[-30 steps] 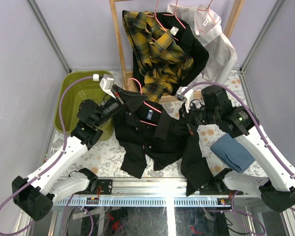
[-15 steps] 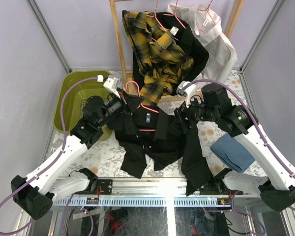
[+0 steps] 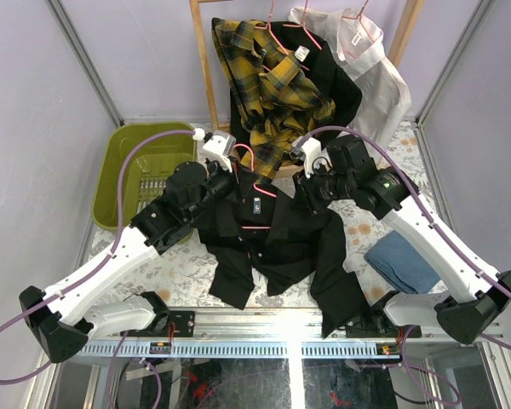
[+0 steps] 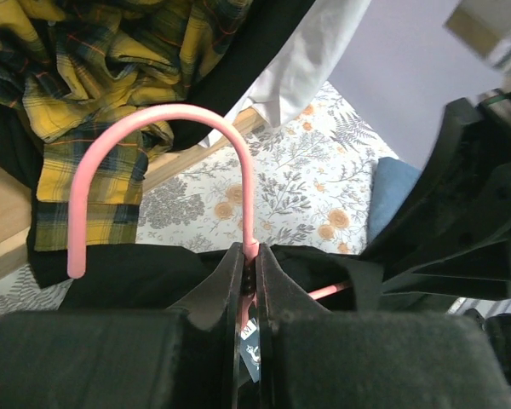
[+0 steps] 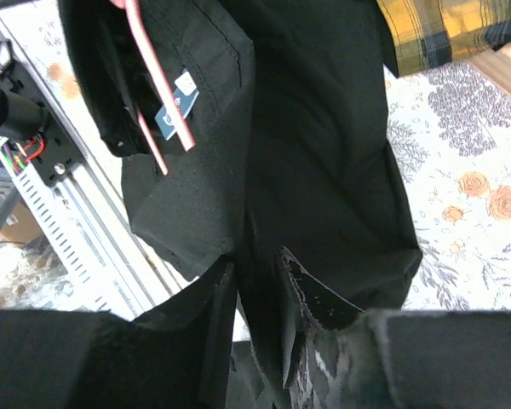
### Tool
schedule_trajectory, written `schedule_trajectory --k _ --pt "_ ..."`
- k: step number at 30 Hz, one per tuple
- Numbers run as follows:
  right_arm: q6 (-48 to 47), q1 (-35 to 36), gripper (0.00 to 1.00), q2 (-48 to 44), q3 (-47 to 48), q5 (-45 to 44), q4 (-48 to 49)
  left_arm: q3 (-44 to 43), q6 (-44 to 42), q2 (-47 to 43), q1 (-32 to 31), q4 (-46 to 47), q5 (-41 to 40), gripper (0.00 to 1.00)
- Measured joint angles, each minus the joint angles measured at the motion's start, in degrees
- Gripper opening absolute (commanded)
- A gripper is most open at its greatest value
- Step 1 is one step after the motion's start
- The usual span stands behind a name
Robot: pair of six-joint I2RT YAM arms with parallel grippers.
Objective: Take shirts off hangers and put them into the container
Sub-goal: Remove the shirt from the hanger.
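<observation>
A black shirt (image 3: 264,247) hangs over the table front on a pink hanger (image 3: 254,183). My left gripper (image 4: 249,256) is shut on the hanger's neck just below its hook (image 4: 166,119). The right gripper (image 5: 257,268) is at the shirt's right shoulder (image 3: 311,189), and its fingers are part open around a fold of the black cloth (image 5: 324,128). The hanger's bar (image 5: 157,94) and a blue neck label show inside the collar. A plaid shirt (image 3: 272,94), another black shirt (image 3: 336,94) and a white shirt (image 3: 375,77) hang on the rack behind. The olive container (image 3: 123,170) stands at the left.
The wooden rack frame (image 3: 203,77) stands at the back centre, close behind both grippers. A folded blue cloth (image 3: 402,262) lies on the flowered table at the right. The black shirt's tails drape over the metal rail (image 3: 264,328) at the front.
My left gripper has moved down a little. The right gripper let go of the black shirt and moved left and down.
</observation>
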State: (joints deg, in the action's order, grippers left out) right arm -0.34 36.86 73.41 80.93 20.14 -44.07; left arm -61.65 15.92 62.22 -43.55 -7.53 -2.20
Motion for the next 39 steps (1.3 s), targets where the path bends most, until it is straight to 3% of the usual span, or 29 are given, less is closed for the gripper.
schedule_trajectory --k 3,5,7,10,18,28,32,35,37,39 --pt "0.4 0.0 0.33 -1.9 -0.3 0.6 1.0 -0.7 -0.4 0.2 -0.5 -1.3 -1.9 0.0" --pt "0.6 0.0 0.48 -3.7 -0.3 2.0 1.6 -0.9 -0.8 0.2 -0.7 -2.0 -2.5 0.0" --pt "0.9 0.0 0.7 -5.5 -0.3 4.6 2.0 -0.9 -1.1 0.2 -0.8 -2.6 -2.8 0.0" --pt "0.8 0.0 0.76 -8.9 -1.4 8.6 4.2 -0.9 -1.3 0.2 -0.8 -2.9 -2.7 0.0" --pt "0.4 0.0 0.56 -11.4 -3.7 6.0 6.0 -0.9 -1.3 0.0 -0.8 -2.8 -0.3 0.0" --pt "1.0 0.0 0.45 -5.9 -4.0 3.5 6.0 -1.2 -1.3 0.9 -0.8 -2.8 1.9 0.0" --pt "1.4 0.0 0.52 -6.2 -4.5 4.5 7.2 -1.3 -1.3 0.9 -0.8 -2.8 2.0 0.0" --pt "1.7 0.0 0.51 -6.2 -4.7 4.4 7.4 -1.3 -1.3 0.9 -0.8 -2.8 2.1 0.0" --pt "1.7 0.0 0.47 -6.1 -4.8 4.5 7.3 -1.3 -1.3 0.9 -0.8 -2.8 2.2 0.0" --pt "1.7 0.0 0.3 -5.7 -4.8 4.5 7.3 -1.4 -1.2 0.9 -0.8 -2.8 2.4 0.0"
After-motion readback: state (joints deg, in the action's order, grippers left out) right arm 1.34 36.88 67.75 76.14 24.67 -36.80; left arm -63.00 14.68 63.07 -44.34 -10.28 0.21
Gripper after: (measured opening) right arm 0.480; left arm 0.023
